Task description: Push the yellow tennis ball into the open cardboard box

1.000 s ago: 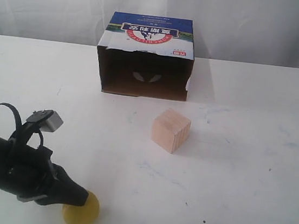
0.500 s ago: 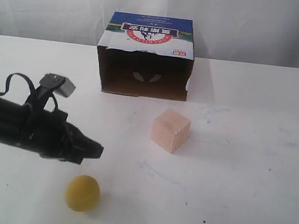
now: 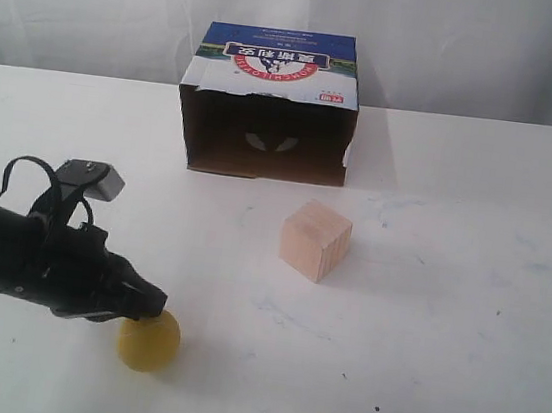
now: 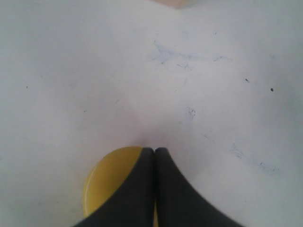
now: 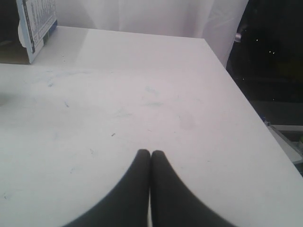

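Note:
The yellow tennis ball (image 3: 150, 340) lies on the white table near its front edge, left of centre. My left gripper (image 3: 156, 305) is shut, its black tip resting over the ball's upper left side. In the left wrist view the ball (image 4: 111, 182) shows partly under the closed left gripper (image 4: 155, 150). The open cardboard box (image 3: 268, 105) stands at the back centre, its dark opening facing forward. My right gripper (image 5: 150, 152) is shut with nothing in it, above bare table; it does not show in the exterior view.
A pale wooden cube (image 3: 315, 239) sits between the ball and the box, right of the straight line to the opening. The right wrist view shows the table's right edge (image 5: 246, 101) and a corner of the box (image 5: 35, 26).
The left gripper rose off the ball, then came back down onto its upper left side. The ball now lies slightly further from the front edge.

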Controlling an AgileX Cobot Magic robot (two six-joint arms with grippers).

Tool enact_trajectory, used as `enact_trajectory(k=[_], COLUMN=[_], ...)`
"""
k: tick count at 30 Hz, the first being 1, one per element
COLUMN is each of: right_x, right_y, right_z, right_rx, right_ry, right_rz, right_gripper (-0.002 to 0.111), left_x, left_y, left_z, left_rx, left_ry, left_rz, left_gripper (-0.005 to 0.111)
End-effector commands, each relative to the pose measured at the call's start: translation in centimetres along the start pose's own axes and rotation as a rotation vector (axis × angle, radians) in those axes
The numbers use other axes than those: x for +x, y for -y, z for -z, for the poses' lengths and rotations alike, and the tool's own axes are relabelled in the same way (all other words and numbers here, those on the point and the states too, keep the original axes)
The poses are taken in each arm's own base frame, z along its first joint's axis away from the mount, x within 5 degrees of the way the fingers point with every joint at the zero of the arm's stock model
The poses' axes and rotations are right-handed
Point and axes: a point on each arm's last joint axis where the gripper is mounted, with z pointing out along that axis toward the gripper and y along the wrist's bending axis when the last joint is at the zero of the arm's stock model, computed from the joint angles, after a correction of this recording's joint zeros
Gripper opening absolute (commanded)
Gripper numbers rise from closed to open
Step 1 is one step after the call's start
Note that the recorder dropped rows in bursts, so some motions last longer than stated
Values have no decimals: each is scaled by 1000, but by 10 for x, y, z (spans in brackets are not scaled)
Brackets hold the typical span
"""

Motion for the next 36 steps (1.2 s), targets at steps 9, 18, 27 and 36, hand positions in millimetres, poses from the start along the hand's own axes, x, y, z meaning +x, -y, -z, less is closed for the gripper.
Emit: enact_trajectory(k=[9,18,27,36], right_x=[0,0,0,0], right_y=[0,0,0,0], right_z=[0,0,0,0], right_rx=[5,5,5,5], right_ry=[13,13,13,13], right_rz=[-5,-5,-5,-5], right_gripper=[0,0,0,0], left_x=[6,-30,-29,1], left_y=[-3,2,3,-5], left_z=[5,9,27,17], left_rx=[-56,-59,-160,-162], left_ry=[33,202,238,140], left_rz=[-9,-244,-141,-104], left_gripper=[0,0,0,0])
